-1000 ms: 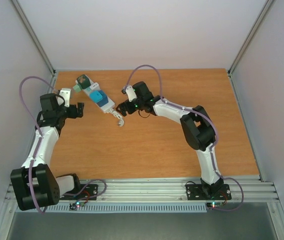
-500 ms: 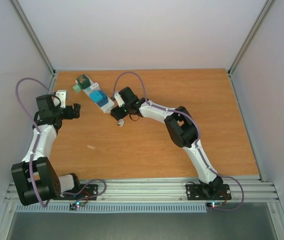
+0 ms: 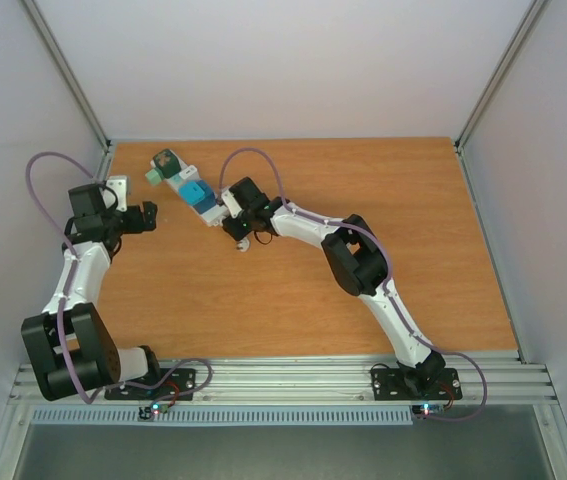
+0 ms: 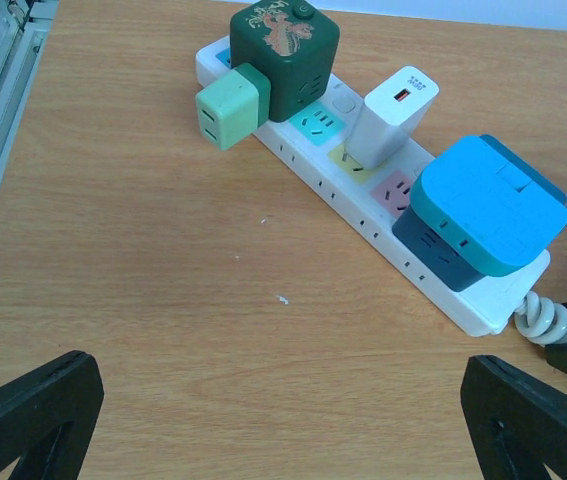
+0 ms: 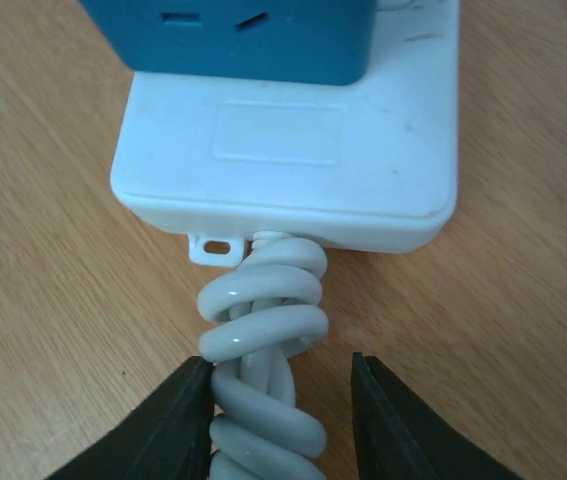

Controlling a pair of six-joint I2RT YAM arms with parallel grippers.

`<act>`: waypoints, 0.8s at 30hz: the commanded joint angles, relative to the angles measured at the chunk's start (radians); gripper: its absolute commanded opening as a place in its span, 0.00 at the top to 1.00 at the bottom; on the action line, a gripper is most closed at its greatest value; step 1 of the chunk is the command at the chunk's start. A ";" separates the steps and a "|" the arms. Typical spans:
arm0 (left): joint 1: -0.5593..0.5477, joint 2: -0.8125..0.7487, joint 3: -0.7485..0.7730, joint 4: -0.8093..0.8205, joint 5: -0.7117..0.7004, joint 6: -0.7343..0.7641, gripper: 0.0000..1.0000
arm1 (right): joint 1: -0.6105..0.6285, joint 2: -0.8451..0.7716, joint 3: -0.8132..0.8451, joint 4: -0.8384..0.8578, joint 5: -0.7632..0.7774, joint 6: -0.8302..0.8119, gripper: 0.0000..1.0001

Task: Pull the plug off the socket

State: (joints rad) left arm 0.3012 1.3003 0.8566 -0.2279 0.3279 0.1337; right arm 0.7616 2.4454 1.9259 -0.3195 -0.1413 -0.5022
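The table (image 3: 397,249) carries the socket (image 4: 363,235) in its far left part, lying slantwise, with several plugs standing in it. The main danger, I think, is that the whole socket lifts or turns when a plug is pulled, because nothing presses on its body.

The right gripper (image 5: 281,385) stands around the curly cord (image 5: 263,300) just behind the end of the socket. Its jaws are narrowly apart: one finger touches the coil, and the other has a small gap. A soft coil is a weak anchor. It may stretch or slip out, and then the socket would follow the plug.

The left gripper (image 3: 147,216) is wide apart, holds nothing and is well apart from the socket. The blue plug (image 4: 488,205), the green cube (image 4: 283,55) and the white charger (image 4: 391,115) stand close together. A finger could therefore push a neighbour or catch the wrong plug. I cannot tell which one is meant.
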 commanded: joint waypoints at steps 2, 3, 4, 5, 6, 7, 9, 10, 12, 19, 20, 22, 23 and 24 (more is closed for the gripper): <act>0.006 0.014 0.042 0.022 0.031 -0.049 0.00 | 0.005 -0.003 0.008 -0.046 0.014 -0.025 0.69; 0.006 0.016 0.046 0.027 0.037 -0.058 0.00 | 0.005 -0.009 -0.001 -0.048 0.015 -0.031 0.72; 0.006 0.015 0.048 0.032 0.043 -0.066 0.00 | 0.005 -0.017 -0.013 -0.051 0.016 -0.036 0.73; 0.006 0.012 0.046 0.040 0.047 -0.071 0.00 | 0.004 -0.026 -0.027 -0.053 0.016 -0.042 0.74; 0.006 0.009 0.041 0.053 0.050 -0.077 0.00 | 0.002 -0.035 -0.043 -0.054 0.016 -0.046 0.76; 0.006 0.003 0.035 0.065 0.053 -0.082 0.00 | -0.001 -0.047 -0.062 -0.053 0.013 -0.051 0.77; 0.006 -0.005 0.025 0.085 0.068 -0.089 0.00 | -0.007 -0.074 -0.103 -0.054 0.005 -0.057 0.79; 0.005 -0.007 0.020 0.092 0.076 -0.091 0.00 | -0.009 -0.096 -0.129 -0.052 -0.001 -0.058 0.80; 0.006 -0.010 0.013 0.104 0.089 -0.091 0.00 | -0.017 -0.131 -0.186 -0.043 -0.012 -0.062 0.80; 0.006 -0.026 -0.028 0.166 0.150 -0.065 0.00 | -0.046 -0.256 -0.409 0.011 -0.033 -0.095 0.80; 0.006 -0.029 -0.027 0.168 0.161 -0.064 0.00 | -0.051 -0.272 -0.440 0.017 -0.037 -0.098 0.80; 0.005 -0.033 -0.027 0.168 0.183 -0.063 0.00 | -0.061 -0.306 -0.498 0.031 -0.047 -0.102 0.80; 0.006 -0.035 -0.027 0.167 0.194 -0.063 0.00 | -0.066 -0.326 -0.529 0.039 -0.051 -0.104 0.80; 0.006 -0.040 -0.027 0.169 0.204 -0.063 0.00 | -0.072 -0.344 -0.558 0.050 -0.056 -0.108 0.80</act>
State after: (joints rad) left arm 0.3019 1.2945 0.8394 -0.1421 0.4679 0.0593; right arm 0.7132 2.1635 1.4689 -0.2375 -0.1822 -0.5800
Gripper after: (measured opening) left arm 0.996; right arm 0.247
